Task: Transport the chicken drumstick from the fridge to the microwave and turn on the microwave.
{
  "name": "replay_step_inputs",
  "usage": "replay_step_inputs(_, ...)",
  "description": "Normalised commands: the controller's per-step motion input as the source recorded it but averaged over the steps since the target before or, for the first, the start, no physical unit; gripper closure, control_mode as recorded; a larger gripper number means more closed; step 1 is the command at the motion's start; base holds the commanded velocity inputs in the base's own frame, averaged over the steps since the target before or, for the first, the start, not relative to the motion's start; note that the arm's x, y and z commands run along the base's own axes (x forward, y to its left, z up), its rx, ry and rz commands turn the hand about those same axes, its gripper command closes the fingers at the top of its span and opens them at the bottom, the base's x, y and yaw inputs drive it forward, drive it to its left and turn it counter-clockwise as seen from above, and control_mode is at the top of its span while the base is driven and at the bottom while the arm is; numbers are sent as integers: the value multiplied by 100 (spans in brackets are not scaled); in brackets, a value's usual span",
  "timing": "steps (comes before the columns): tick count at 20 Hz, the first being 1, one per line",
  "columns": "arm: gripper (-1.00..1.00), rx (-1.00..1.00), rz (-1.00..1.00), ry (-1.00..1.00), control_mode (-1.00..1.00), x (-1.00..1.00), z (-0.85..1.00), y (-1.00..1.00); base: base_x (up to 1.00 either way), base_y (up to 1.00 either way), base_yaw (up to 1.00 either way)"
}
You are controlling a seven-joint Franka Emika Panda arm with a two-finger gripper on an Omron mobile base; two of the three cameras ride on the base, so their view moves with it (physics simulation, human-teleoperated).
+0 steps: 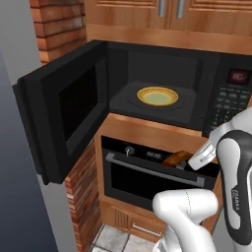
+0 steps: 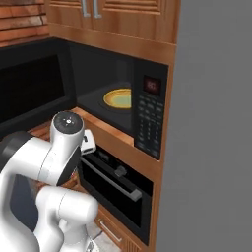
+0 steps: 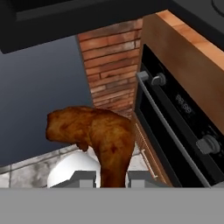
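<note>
The brown-orange chicken drumstick [image 3: 96,135] stands up between my finger tips, with my gripper [image 3: 111,177] shut on its lower end. From the left base view the drumstick [image 1: 177,158] and gripper [image 1: 186,163] hang in front of the oven's control strip, below the microwave [image 1: 162,83]. The microwave's door [image 1: 64,113] is swung wide open to the left. Inside, a yellow plate [image 1: 157,96] lies on the cavity floor. The keypad [image 2: 150,118] with its red display [image 2: 151,84] is on the right. A tall grey side [image 2: 211,147], apparently the fridge's, rises right of the microwave.
The black oven [image 1: 147,174] with bar handle [image 3: 168,131] and knobs sits directly under the microwave, close to my hand. A brick pillar [image 3: 111,65] stands left of the oven, and wooden cabinets [image 1: 167,15] hang above. Light floor tiles [image 1: 113,238] lie below.
</note>
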Motion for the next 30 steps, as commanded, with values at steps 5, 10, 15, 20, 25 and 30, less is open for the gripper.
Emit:
replay_step_inputs(5,100,0,0,0,100,0,0,0,30,6,21)
replay_step_inputs(10,100,0,0,0,100,0,0,0,16,0,22)
replay_step_inputs(15,100,0,9,-12,-100,0,0,0,5,0,15)
replay_step_inputs(20,100,-2,8,-31,-100,0,0,4,0,0,0)
replay_step_inputs(25,100,-4,-16,-25,-100,0,0,3,0,0,0)
replay_step_inputs(30,100,0,-35,-20,-100,0,0,0,0,0,0)
